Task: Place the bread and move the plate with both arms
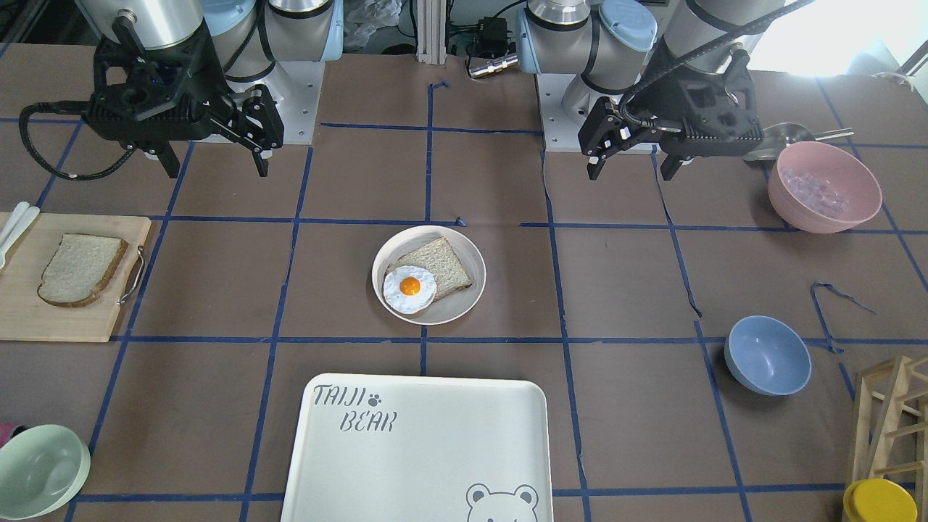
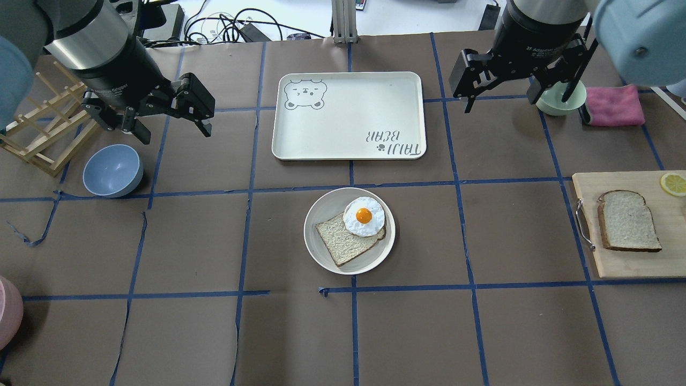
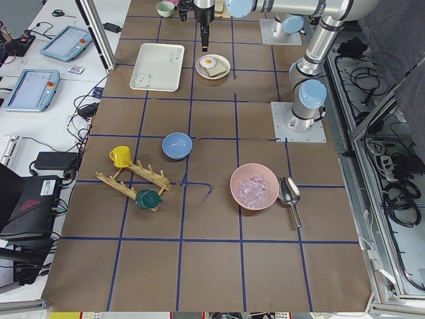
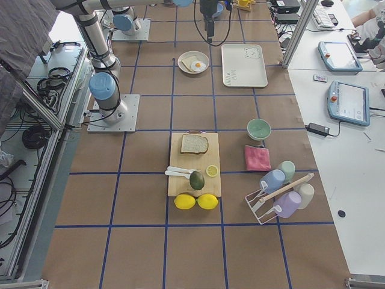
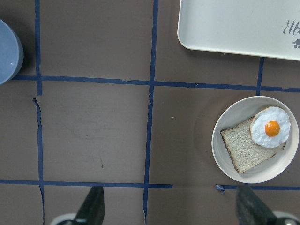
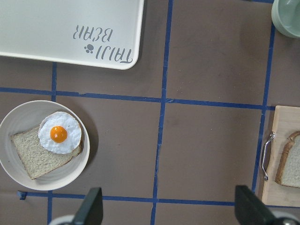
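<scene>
The bread (image 2: 628,221) lies flat on a wooden cutting board (image 2: 627,265) at the table's right side; it also shows in the front view (image 1: 80,268) and at the right wrist view's edge (image 6: 291,161). The plate (image 2: 327,209) sits mid-table and holds another slice (image 2: 343,244) with a fried egg (image 2: 364,216) on it. My left gripper (image 2: 176,135) hangs open and empty above the table, left of the tray. My right gripper (image 2: 501,103) hangs open and empty right of the tray, well away from the bread.
A white "TAIJI BEAR" tray (image 2: 348,115) lies beyond the plate. A blue bowl (image 2: 112,170) and a wooden rack (image 2: 43,128) are under the left arm. A green bowl (image 2: 560,99) and a pink cloth (image 2: 613,104) are by the right gripper. A pink bowl (image 1: 824,187) stands near the left base.
</scene>
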`<state>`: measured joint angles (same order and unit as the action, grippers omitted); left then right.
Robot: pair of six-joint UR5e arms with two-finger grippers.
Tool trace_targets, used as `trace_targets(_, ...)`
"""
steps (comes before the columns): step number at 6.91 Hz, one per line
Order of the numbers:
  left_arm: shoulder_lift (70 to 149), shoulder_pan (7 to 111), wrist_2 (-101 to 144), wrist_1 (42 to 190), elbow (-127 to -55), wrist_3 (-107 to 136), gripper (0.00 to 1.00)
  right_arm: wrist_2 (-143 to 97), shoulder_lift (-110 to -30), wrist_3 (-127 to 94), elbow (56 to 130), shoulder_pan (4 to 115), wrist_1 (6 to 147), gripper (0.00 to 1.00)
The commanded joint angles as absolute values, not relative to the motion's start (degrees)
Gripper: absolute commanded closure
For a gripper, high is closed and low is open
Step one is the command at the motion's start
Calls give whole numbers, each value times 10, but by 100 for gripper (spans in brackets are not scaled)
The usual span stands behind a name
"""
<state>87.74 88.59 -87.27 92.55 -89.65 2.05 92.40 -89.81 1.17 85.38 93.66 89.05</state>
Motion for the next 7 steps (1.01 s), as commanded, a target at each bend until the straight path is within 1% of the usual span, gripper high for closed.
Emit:
trace_targets(1, 877, 886, -873, 925, -896, 20, 0, 926, -897, 11, 855, 937, 888, 0)
trace_targets(7, 877, 886, -873, 925, -896, 20, 0, 926, -899, 11, 857, 936, 885, 0)
